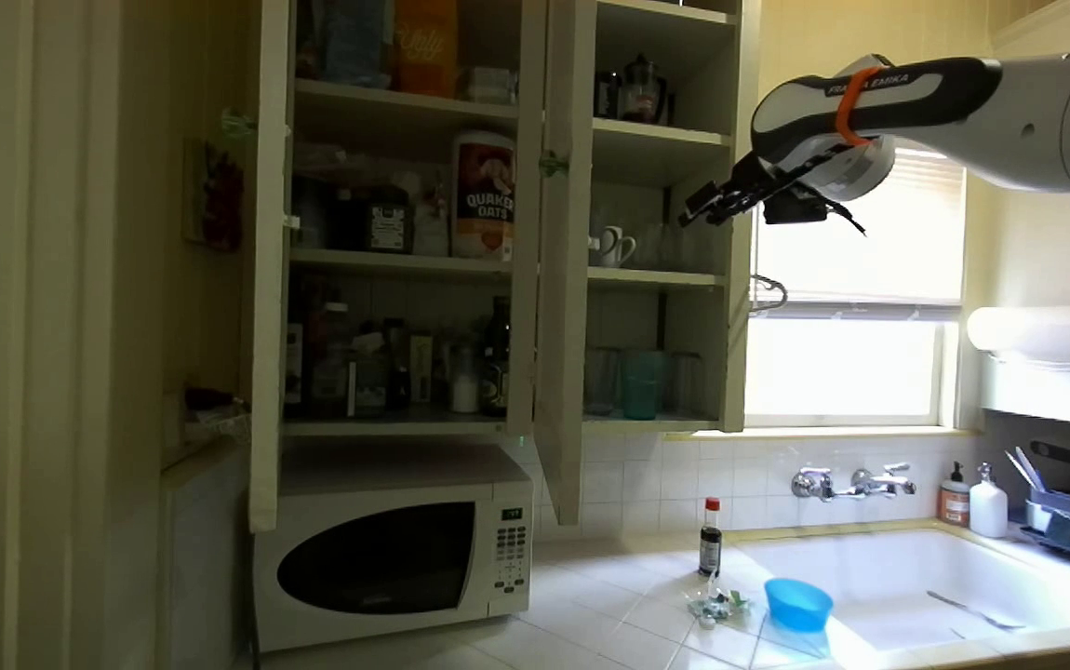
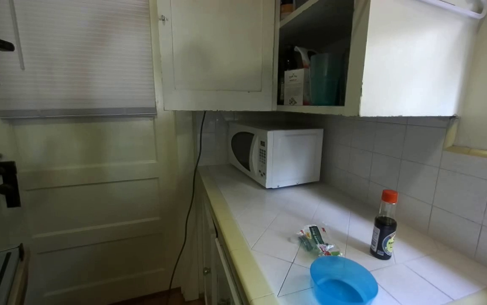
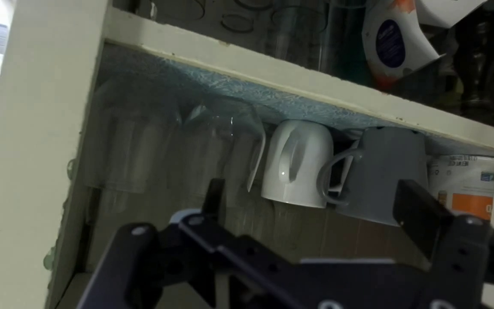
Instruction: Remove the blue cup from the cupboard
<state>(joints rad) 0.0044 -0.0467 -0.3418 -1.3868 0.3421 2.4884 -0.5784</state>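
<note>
Zero grabbing done yet imo: blue cup [image 1: 643, 383] sits low inside the cupboard [image 1: 736, 372], end effector [image 3: 309, 195] spread wide and empty, whole removal left.

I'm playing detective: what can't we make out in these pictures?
Inside of the blue cup: hidden by its wall in both exterior views.
Microwave display: digits too small in both exterior views.
Part of the grey mug: behind a gripper finger in the wrist view.
Rest of the robot arm: beyond the right edge in an exterior view.
</note>
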